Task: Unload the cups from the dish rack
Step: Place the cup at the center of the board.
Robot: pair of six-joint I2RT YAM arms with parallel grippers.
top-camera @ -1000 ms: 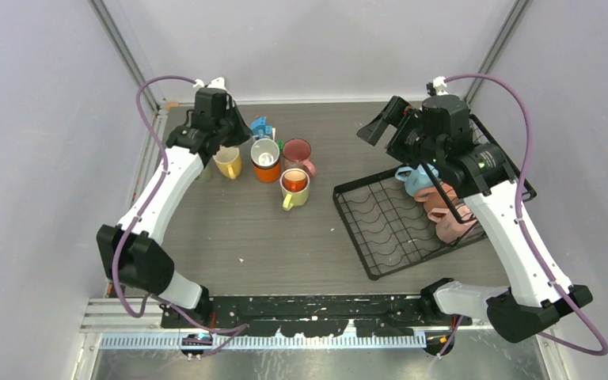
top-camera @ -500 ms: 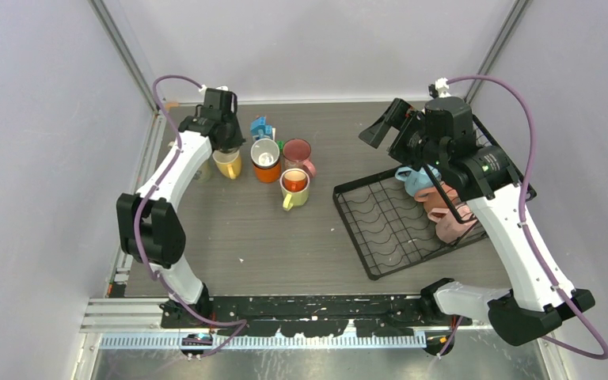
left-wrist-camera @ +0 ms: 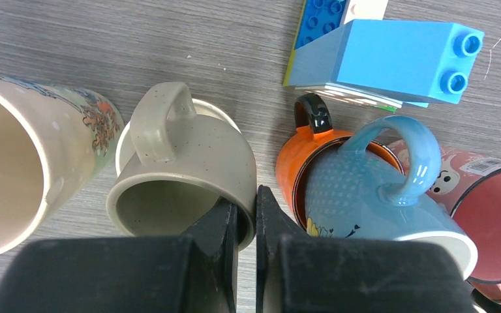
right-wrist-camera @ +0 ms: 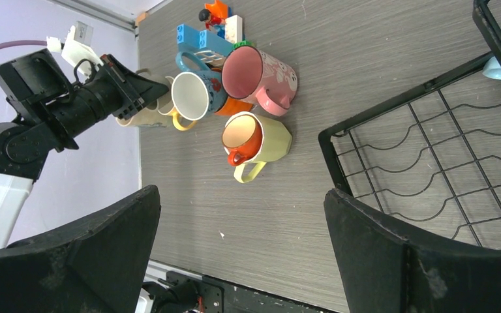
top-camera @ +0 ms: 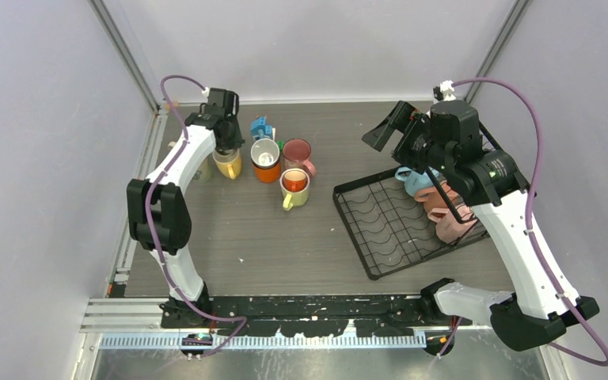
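Left end effector [top-camera: 226,149] hangs over the second from the left of the loose cups [top-camera: 281,170] clustered on the counter [top-camera: 285,253], well left of the dish rack [top-camera: 376,229]. The right end effector [top-camera: 381,131] hovers spread above the rack's far left corner. A blue cup [top-camera: 413,180] and pink cups [top-camera: 451,222] lie along the rack's right side.

Left wrist view: the fingers [left-wrist-camera: 225,225] pinch the rim of a grey speckled cup [left-wrist-camera: 189,163].

Right wrist view: the fingers [right-wrist-camera: 365,248] stand wide apart and empty, over the counter left of the rack.
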